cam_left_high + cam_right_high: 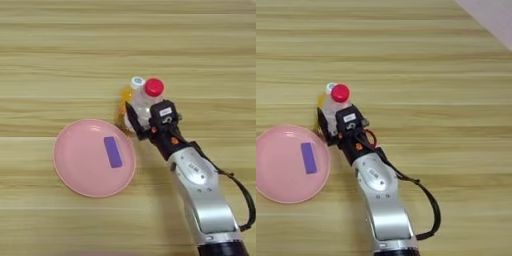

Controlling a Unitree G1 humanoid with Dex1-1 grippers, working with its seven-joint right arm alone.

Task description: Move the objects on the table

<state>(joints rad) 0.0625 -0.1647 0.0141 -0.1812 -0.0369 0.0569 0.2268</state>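
A small clear plastic bottle [145,101] with a red cap [154,87] stands on the table [60,60], just right of a pink plate. Pressed against its left side is an orange-drink bottle [125,96] with a white cap [137,82]. My right gripper [141,116] reaches in from the bottom right and is shut on the clear bottle's lower body. One black finger [132,117] sits between the two bottles. The other finger is hidden behind the bottle and the gripper body. The same grasp appears in the right eye view [331,122].
A pink plate [75,165] lies at the left front with a purple rectangular piece [113,151] on it. My silver forearm [202,195] and its black cable [245,200] cross the table's lower right. A pale surface [491,15] borders the table's far right corner.
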